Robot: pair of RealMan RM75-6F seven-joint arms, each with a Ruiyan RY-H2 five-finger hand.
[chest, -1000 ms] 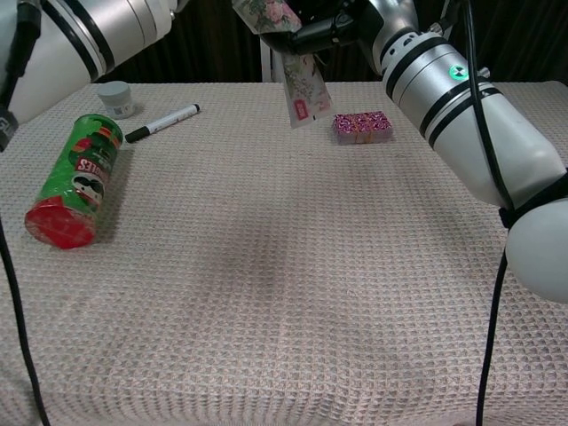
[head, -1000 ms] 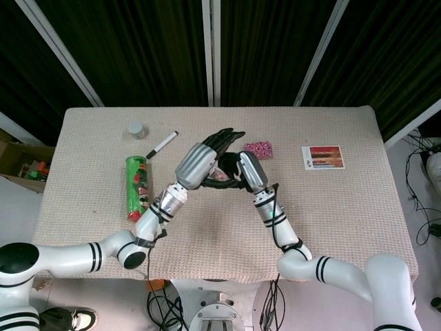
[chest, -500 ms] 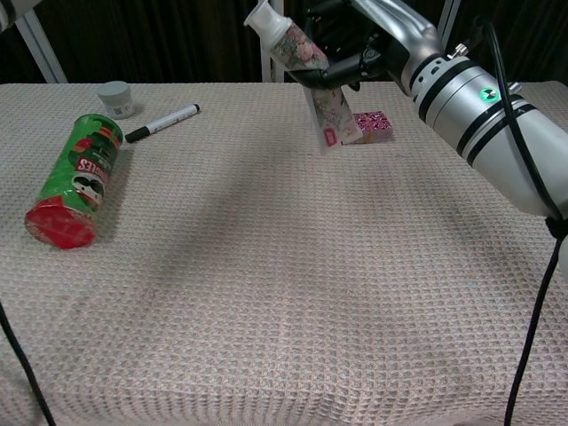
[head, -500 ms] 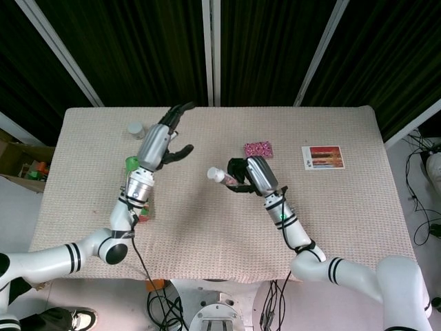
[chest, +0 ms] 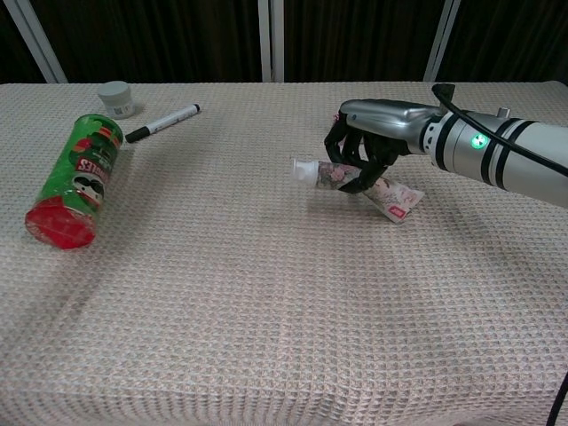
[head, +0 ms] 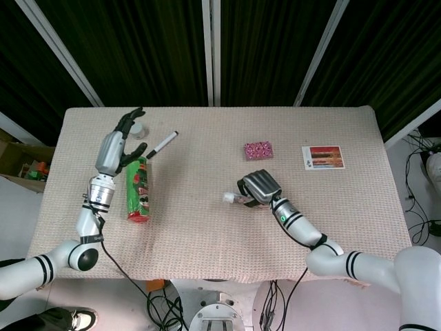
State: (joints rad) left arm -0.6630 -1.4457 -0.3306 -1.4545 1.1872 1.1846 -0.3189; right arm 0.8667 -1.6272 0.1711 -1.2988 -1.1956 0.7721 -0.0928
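Over the last second our left hand [head: 114, 148] has swung away from the middle of the table, where it met the right hand over the tube, and now hangs over the left end with its fingers spread and nothing in them, just above the top of the green Pringles can [head: 138, 187]. The can, the black marker [head: 161, 144] and the small grey jar [head: 137, 129] lie where they lay before.

Our right hand [chest: 359, 155] has come down from the air with the floral tube [chest: 355, 182]. It now sits low over the table right of centre, fingers curled around the tube's body. The tube lies nearly level, its white cap [chest: 303, 169] pointing left and its crimped end touching or almost touching the cloth. We judge the handover complete: the tube is in the right hand alone and is about to be laid down, though it is not yet let go.

The surface is a table under a beige waffle-weave cloth [chest: 266, 319]. Just behind the right hand lies a pink patterned box [head: 258, 149], and further right a printed card [head: 322, 156], well apart from the hand. Behind the table hang dark curtains [head: 275, 48] between pale poles; cables [head: 417, 165] trail on the floor at the right.
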